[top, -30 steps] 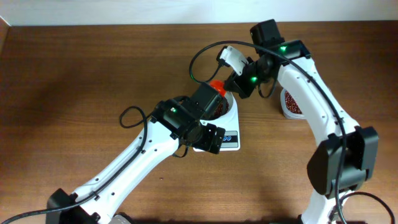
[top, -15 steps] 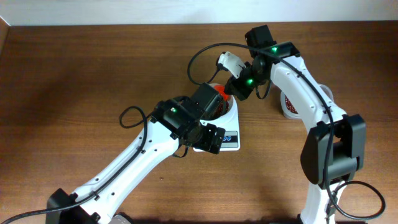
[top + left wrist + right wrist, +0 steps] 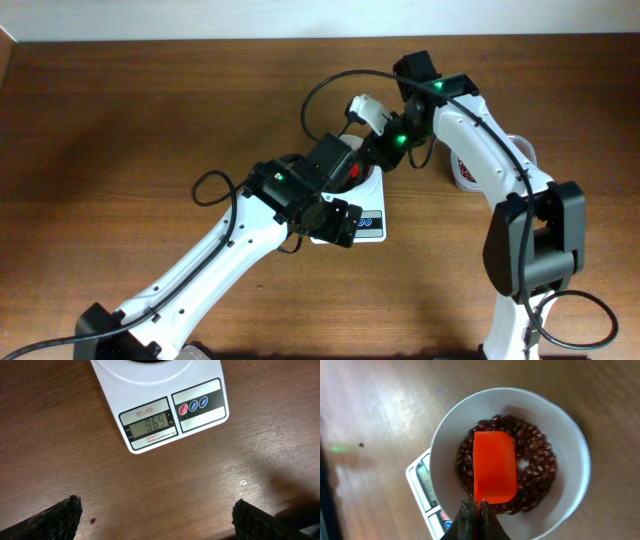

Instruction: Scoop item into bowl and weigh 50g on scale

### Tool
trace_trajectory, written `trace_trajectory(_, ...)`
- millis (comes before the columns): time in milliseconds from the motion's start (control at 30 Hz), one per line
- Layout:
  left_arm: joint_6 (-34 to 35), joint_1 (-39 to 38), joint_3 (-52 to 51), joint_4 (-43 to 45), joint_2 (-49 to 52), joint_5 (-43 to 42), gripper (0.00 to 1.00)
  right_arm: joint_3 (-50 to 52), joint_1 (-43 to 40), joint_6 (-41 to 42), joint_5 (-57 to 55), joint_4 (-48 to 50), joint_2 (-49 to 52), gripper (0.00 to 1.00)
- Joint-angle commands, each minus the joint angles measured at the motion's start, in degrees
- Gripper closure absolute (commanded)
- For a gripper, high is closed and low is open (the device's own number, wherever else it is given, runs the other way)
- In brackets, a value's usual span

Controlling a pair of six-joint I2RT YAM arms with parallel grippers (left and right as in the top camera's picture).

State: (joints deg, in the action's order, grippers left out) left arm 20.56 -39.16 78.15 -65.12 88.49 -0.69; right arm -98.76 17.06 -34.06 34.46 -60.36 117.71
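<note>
Right gripper (image 3: pixel 476 510) is pinched tight on the handle of the orange scoop (image 3: pixel 493 465), blade reaching straight out from its fingertips, down into the white bowl (image 3: pixel 572 435). The beans (image 3: pixel 540 480) lie in a dark heap under and around that blade; whether it touches them, I cannot tell. The bowl sits on the scale (image 3: pixel 112 385), just ahead of the left gripper (image 3: pixel 160 517), which hangs high over the table, jaws spread wide, holding nothing. Its camera has the display (image 3: pixel 150 424) square in view: digits 869, decimal point too faint to read.

That looks over target to me, so I'd say the job is trimming beans out. Dig shallow, lift level, take small loads, and let the reading settle each time. Keep the blade off the bowl's wall, since pressing there would skew the number.

The surface is a dark wooden table (image 3: pixel 260 460), with one stray bean (image 3: pixel 93 520) beside the left finger. The clear tub (image 3: pixel 461 181) waits behind the right gripper, beside its arm. A pale wall (image 3: pixel 200 15) runs along the far edge.
</note>
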Motion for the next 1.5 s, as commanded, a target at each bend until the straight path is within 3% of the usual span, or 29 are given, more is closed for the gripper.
trace_trajectory(0,-0.52,-0.07,-0.26,0.07,-1.07,-0.42,0.01,1.27,0.61,0.44,-0.37,-1.66,0.76,0.96)
trace_trajectory(133,-0.52,-0.07,-0.26,0.07,-1.07,-0.42,0.01,1.27,0.61,0.5,-0.02,-3.41,0.76,0.96)
trace_trajectory(433,-0.52,-0.07,-0.26,0.07,-1.07,-0.42,0.01,1.27,0.44,13.6,3.61,-3.28,0.76,0.96)
trace_trajectory(633,-0.52,-0.07,-0.26,0.07,-1.07,-0.42,0.01,1.27,-2.49,16.81,15.13,-3.1,0.76,0.96)
trace_trajectory(833,-0.52,-0.07,-0.26,0.07,-1.07,-0.42,0.01,1.27,-7.58,21.31,19.71,-0.39,0.76,0.96)
trace_trajectory(933,-0.52,-0.07,-0.26,0.07,-1.07,-0.42,0.01,1.25,-8.96,21.51,26.43,1.68,0.74,0.96)
trace_trajectory(1467,-0.52,-0.07,-0.26,0.07,-1.07,-0.42,0.01,-2.73,-9.6,20.81,26.29,1.7,0.72,0.96)
